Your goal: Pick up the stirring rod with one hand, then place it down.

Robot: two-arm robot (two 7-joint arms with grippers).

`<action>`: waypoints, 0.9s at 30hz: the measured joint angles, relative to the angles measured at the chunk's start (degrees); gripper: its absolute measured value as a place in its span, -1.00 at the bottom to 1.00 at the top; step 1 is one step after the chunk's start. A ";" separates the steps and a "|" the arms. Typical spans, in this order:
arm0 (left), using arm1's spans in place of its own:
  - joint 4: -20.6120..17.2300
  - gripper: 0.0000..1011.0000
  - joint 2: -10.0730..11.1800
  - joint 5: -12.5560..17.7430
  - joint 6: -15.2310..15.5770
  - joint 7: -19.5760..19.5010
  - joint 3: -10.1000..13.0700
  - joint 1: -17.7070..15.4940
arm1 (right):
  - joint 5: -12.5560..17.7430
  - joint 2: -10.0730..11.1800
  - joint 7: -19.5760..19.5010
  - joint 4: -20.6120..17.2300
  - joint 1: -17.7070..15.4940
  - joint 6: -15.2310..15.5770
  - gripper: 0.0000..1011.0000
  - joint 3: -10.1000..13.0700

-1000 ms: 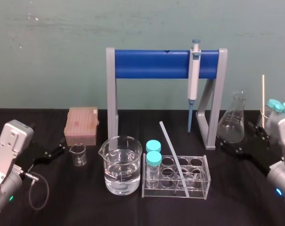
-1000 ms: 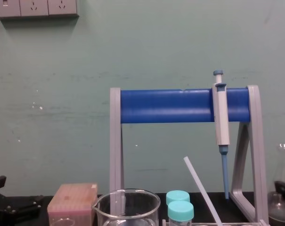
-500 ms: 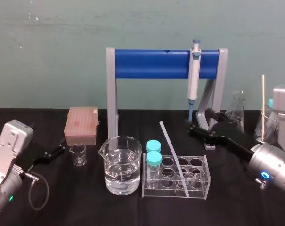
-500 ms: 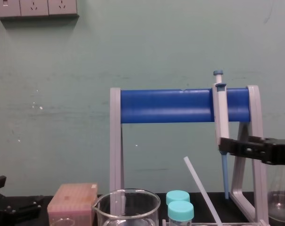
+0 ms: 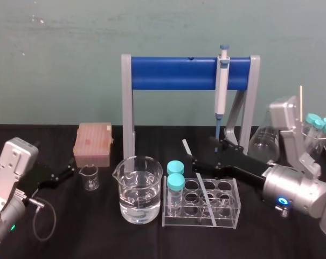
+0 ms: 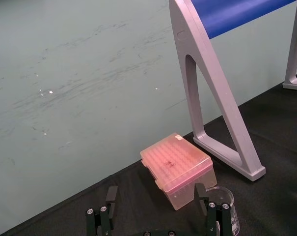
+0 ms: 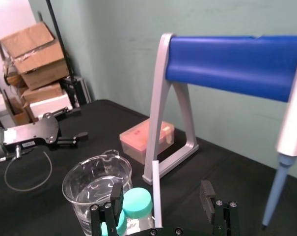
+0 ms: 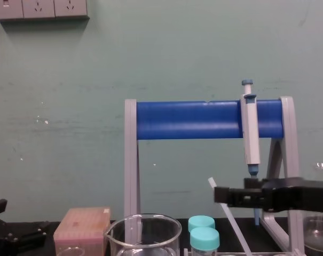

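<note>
Right hand [image 7: 161, 191] spread astride leaning stirring rod [image 5: 205, 194], seemingly not touching, left hand [image 6: 155, 195] parked, spread

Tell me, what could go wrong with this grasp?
The right gripper is open around the stirring rod, which leans in the clear rack: a sideways pull may drag the rack or hit the capped tubes. Lifting could bump the hanging pipette close by. The left gripper is parked far left.

stirring rod [image 5: 204, 195]: frosted glass | beaker [image 5: 139, 189]: glossy clear glass | table [image 5: 71, 226]: matt black
</note>
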 joint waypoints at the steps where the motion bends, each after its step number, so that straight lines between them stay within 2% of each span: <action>1: 0.00 0.98 0.00 0.00 0.00 0.00 0.00 0.00 | -0.13 -0.22 0.15 0.44 0.35 0.19 0.98 -0.27; 7: 0.00 0.98 0.00 0.00 0.00 0.00 0.00 0.00 | -1.08 -2.22 1.19 4.27 3.36 1.12 0.98 -2.20; 14: 0.00 0.98 0.00 0.00 0.00 0.00 0.00 0.00 | -2.14 -3.63 2.00 7.06 5.42 1.17 0.98 -3.50; 27: 0.00 0.98 0.00 0.00 0.00 0.00 0.00 0.00 | -4.96 -3.89 2.69 8.33 6.45 -0.24 0.98 -5.05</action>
